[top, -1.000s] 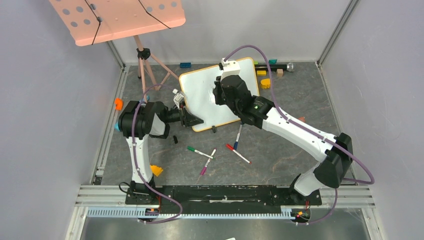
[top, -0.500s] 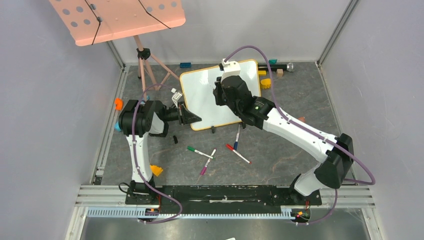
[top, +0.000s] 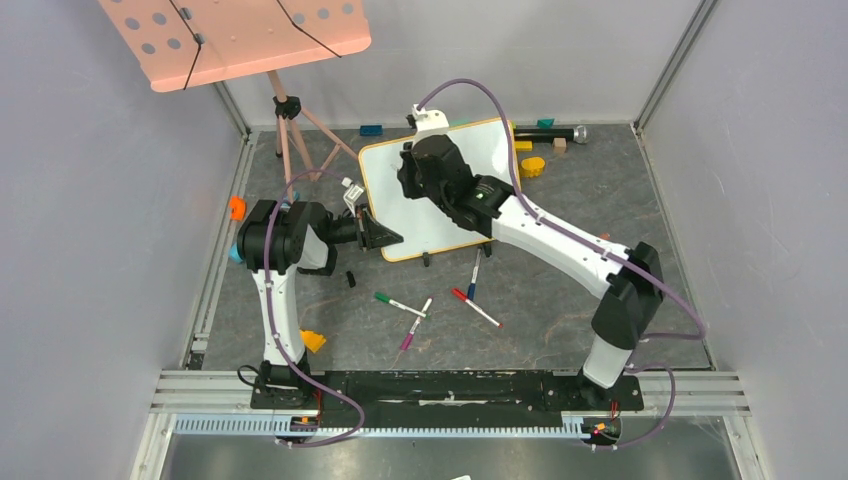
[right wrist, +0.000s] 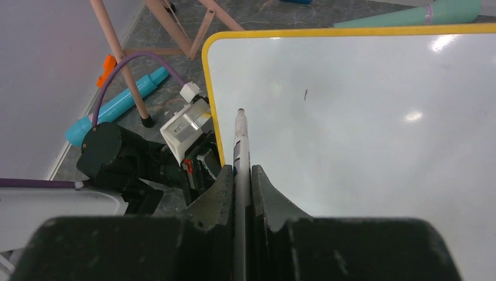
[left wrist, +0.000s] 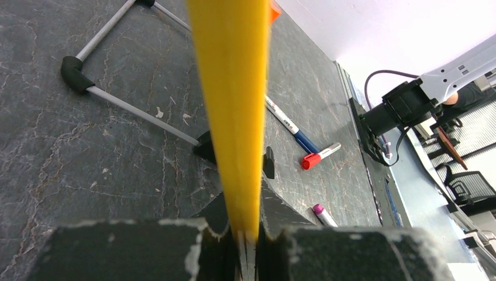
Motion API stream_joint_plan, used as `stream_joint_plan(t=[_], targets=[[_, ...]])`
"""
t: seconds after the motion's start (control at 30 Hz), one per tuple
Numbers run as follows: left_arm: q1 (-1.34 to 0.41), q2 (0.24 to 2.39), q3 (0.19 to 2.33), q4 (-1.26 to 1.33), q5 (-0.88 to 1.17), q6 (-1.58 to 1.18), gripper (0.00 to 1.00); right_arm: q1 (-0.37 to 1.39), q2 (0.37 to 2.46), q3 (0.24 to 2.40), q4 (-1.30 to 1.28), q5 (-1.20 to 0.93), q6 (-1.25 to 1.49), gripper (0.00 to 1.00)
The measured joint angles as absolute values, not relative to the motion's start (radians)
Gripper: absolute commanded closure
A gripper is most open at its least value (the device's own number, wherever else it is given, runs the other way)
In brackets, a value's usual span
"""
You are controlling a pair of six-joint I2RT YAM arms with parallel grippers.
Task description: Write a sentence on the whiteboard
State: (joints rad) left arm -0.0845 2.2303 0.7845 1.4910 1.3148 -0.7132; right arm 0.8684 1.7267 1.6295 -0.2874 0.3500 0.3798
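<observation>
The whiteboard [top: 400, 215] stands tilted on the table, glossy white with a thin yellow rim [left wrist: 231, 88]. My left gripper [top: 385, 236] is shut on the rim at its lower left edge, the jaws [left wrist: 248, 234] pinching it from both sides. My right gripper [top: 415, 172] hovers over the board's upper left part, shut on a white marker [right wrist: 240, 140]. The marker's tip points at the board face [right wrist: 362, 146] close to the left rim. No sentence is in view; the face shows only one tiny dark speck [right wrist: 305, 93].
Green [top: 398, 303], pink [top: 414, 326], red [top: 476, 308] and blue [top: 475, 275] markers lie in front of the board. A pink music stand [top: 240, 35] with tripod legs [top: 300, 140] stands at the back left. Small blocks [top: 530, 166] sit behind the board, an orange piece [top: 236, 207] at left.
My left gripper has closed onto the board's left edge. My right arm has carried the marker left and toward the board's top left corner.
</observation>
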Motion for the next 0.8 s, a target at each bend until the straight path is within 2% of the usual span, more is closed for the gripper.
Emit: stream_joint_plan(t=[0.4,0.8], targets=[[-0.086,2.225,0.77,1.497,1.302,-0.715,0.91,0.873,1.881,1.781,-0.292,0.321,0.393,1.0],[-0.087,2.225,0.77,1.497,1.303,-0.717,0.91,0.873,1.958,1.834,-0.284,0.316,0.391,1.0]])
